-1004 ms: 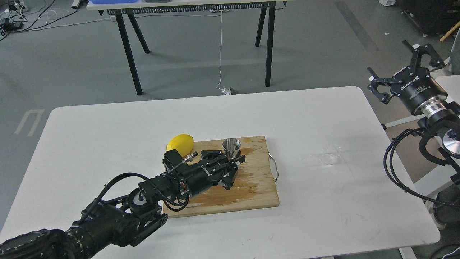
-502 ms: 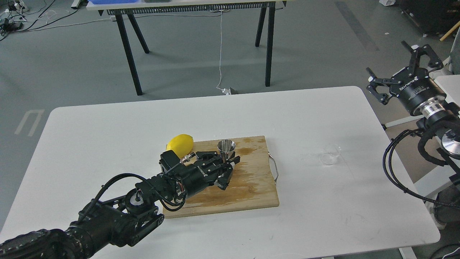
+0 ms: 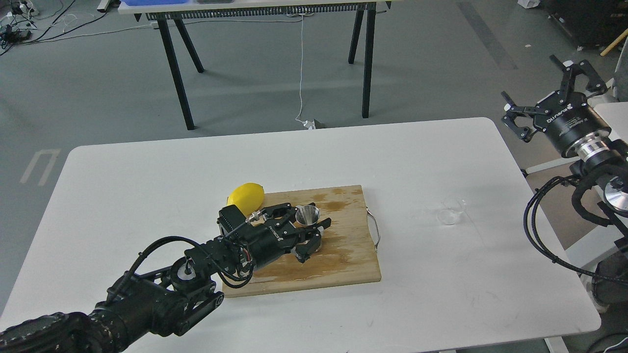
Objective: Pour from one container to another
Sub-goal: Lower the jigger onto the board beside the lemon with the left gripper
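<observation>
The small clear round cup [image 3: 452, 212] is standing on the white tabletop [image 3: 147, 171], right of the left hand [image 3: 308, 226] open around the steel hourglass jigger [image 3: 307, 215]; the spread right hand [image 3: 549, 95] is hanging nearer

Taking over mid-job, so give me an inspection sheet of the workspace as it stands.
Surface: white table, wooden cutting board in the middle with wet stains.
Job's things: steel jigger on the board between the left gripper's fingers; clear cup on the table right of the board, untouched.
Clutter: lemon at the board's far left corner.
Grippers: left gripper open around the jigger; right gripper open, off the table's right edge.
Cables: white cord on the floor behind.
Surroundings: black-legged table, grey floor.
</observation>
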Action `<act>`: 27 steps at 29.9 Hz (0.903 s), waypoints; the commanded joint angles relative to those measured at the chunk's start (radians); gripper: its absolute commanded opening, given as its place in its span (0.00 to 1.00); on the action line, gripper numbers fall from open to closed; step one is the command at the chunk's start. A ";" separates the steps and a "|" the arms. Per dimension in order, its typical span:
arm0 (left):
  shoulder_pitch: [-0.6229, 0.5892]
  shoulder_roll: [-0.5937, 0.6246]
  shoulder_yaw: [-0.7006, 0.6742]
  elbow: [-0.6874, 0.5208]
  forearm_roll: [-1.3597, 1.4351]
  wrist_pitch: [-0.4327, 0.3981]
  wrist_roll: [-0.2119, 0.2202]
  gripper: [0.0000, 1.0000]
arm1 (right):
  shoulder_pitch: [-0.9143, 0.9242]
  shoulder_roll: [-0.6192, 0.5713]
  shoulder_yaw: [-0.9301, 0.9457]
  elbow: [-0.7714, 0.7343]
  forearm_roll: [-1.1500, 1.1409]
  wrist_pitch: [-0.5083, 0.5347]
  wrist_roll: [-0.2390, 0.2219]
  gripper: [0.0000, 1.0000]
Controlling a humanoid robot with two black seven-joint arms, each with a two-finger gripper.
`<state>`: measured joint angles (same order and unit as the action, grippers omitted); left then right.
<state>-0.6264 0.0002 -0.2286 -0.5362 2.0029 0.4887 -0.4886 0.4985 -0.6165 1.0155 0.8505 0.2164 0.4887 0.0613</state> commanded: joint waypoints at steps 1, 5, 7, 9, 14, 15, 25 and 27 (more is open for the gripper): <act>0.001 0.000 0.000 -0.008 -0.001 0.000 0.000 0.92 | 0.000 0.000 0.002 0.002 0.000 0.000 0.000 0.99; 0.011 0.000 0.000 -0.008 -0.001 0.000 0.000 0.95 | -0.003 0.000 0.003 0.002 0.000 0.000 0.000 0.99; 0.022 0.000 0.000 -0.008 -0.001 0.000 0.000 0.96 | -0.006 0.000 0.003 0.002 0.000 0.000 0.000 0.99; 0.028 0.000 0.000 -0.008 -0.001 0.000 0.000 0.96 | -0.008 0.000 0.003 0.002 0.001 0.000 0.000 0.99; 0.030 0.000 0.000 -0.008 -0.003 0.000 0.000 0.96 | -0.009 0.001 0.002 0.001 0.000 0.000 0.000 0.99; 0.030 0.000 0.000 -0.010 -0.003 0.000 0.000 0.96 | -0.009 0.001 0.002 0.001 0.000 0.000 0.000 0.99; 0.069 0.001 -0.003 -0.045 -0.003 0.000 0.000 0.96 | -0.009 0.003 0.003 0.001 0.000 0.000 0.000 0.99; 0.082 0.018 -0.003 -0.048 -0.003 0.000 0.000 0.96 | -0.009 0.003 0.002 0.001 0.000 0.000 0.000 0.99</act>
<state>-0.5589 0.0026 -0.2309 -0.5759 2.0001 0.4887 -0.4890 0.4893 -0.6137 1.0181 0.8513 0.2163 0.4887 0.0614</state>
